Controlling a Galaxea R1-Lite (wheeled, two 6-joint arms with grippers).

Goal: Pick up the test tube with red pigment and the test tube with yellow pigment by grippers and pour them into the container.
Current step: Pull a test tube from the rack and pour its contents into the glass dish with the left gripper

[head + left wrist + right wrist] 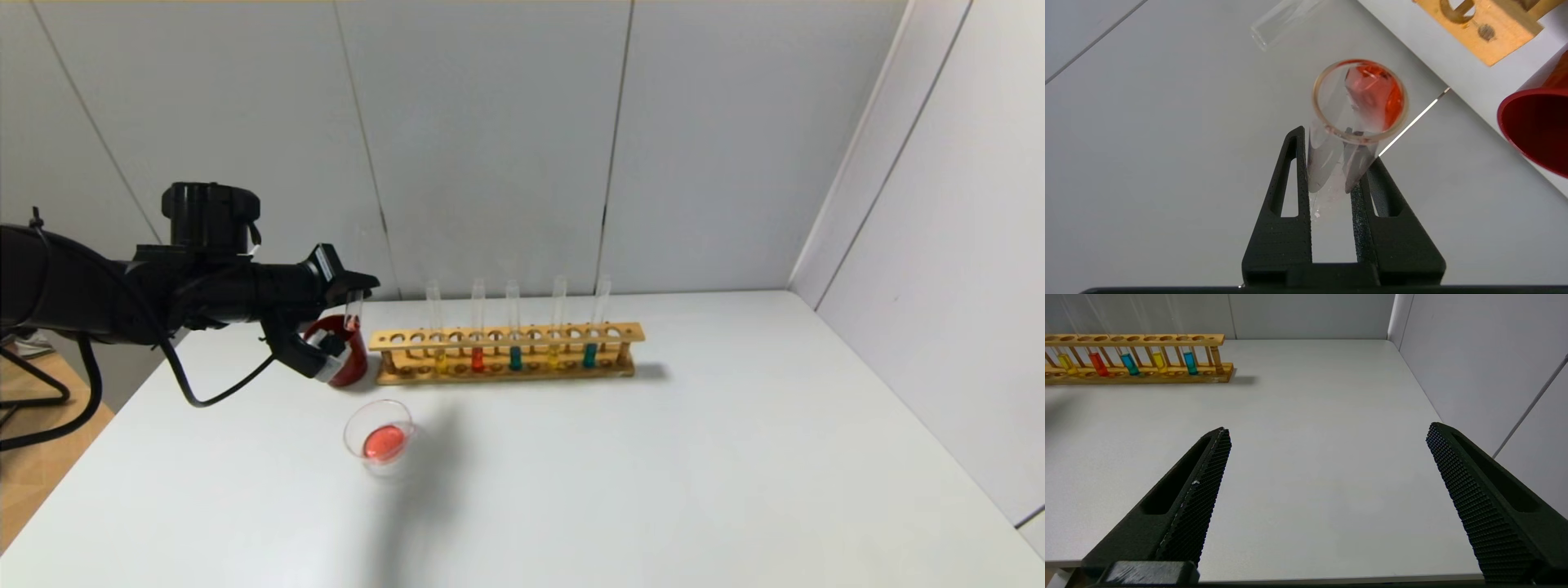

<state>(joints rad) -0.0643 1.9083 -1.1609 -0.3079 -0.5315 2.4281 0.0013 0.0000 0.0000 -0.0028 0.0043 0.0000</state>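
Note:
My left gripper (357,287) is shut on a clear test tube (353,310) with only a little red pigment in its bottom. It hangs beside the dark red cup (347,359), left of the rack. In the left wrist view I look into the tube's open mouth (1359,100), pinched between the black fingers (1290,175). The container (349,433), a clear glass dish, stands in front with red liquid in it. The rack holds another red tube (478,359) and two yellow tubes (441,361) (553,356). My right gripper (1327,430) is open over bare table.
The wooden rack (506,335) stands across the back of the white table (694,474) and also holds two teal tubes (515,358) (589,355). Its corner (1486,28) and the cup's rim (1531,122) lie close to the held tube. Grey walls close off the back and right.

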